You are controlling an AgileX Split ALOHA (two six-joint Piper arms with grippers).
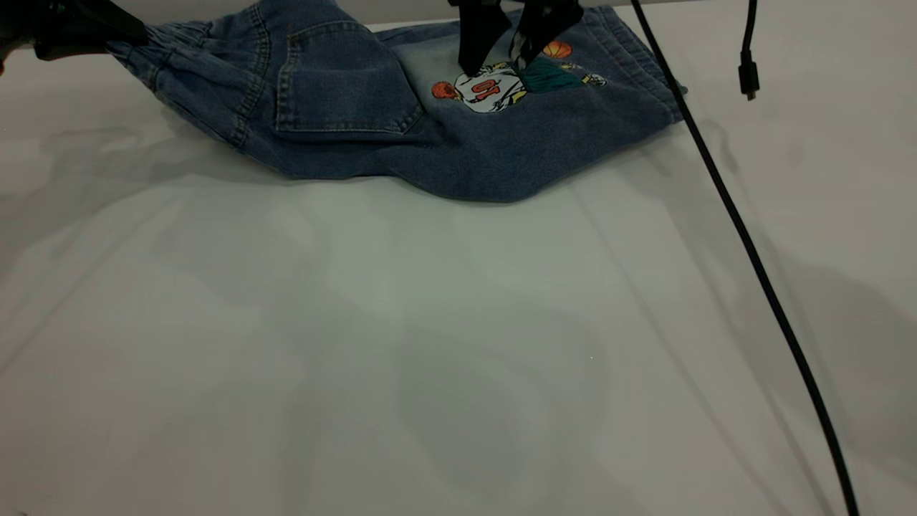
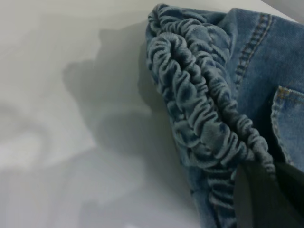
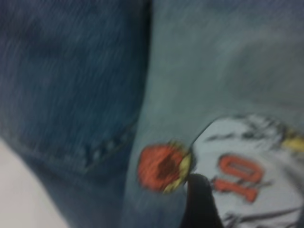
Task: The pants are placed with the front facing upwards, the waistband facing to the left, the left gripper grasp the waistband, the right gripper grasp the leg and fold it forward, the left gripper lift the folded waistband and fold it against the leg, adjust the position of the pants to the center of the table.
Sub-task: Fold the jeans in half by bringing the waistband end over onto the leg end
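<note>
Denim pants (image 1: pixel 444 154) | left gripper (image 1: pixel 107 32) fingers clamp waistband (image 2: pixel 199 109) | right gripper (image 1: pixel 501 61) fingers spread on leg (image 1: pixel 573 122) | cable (image 1: pixel 745 244) alongside

A: Item one, the pants (image 1: pixel 401 136)?
B: Woven blue denim cloth, matt, faintly grainy, faded paler in one patch; tan thread stitching. The waistband (image 2: pixel 199 104) is the same denim, ruched into tight soft ridges.
A: The print (image 1: pixel 501 84) on the leg (image 1: pixel 573 122)?
B: Flat ink in orange, white and green, smoother than the weave around it.
A: The surface (image 1: pixel 430 344)?
B: White, smooth, with a soft low sheen.
A: The hands?
B: Left hand (image 1: pixel 79 32): black, matt. Right hand (image 1: pixel 501 43): black, matt, hard-looking.
A: The cable (image 1: pixel 745 244)?
B: Black, smooth sheath, slightly glossy.
</note>
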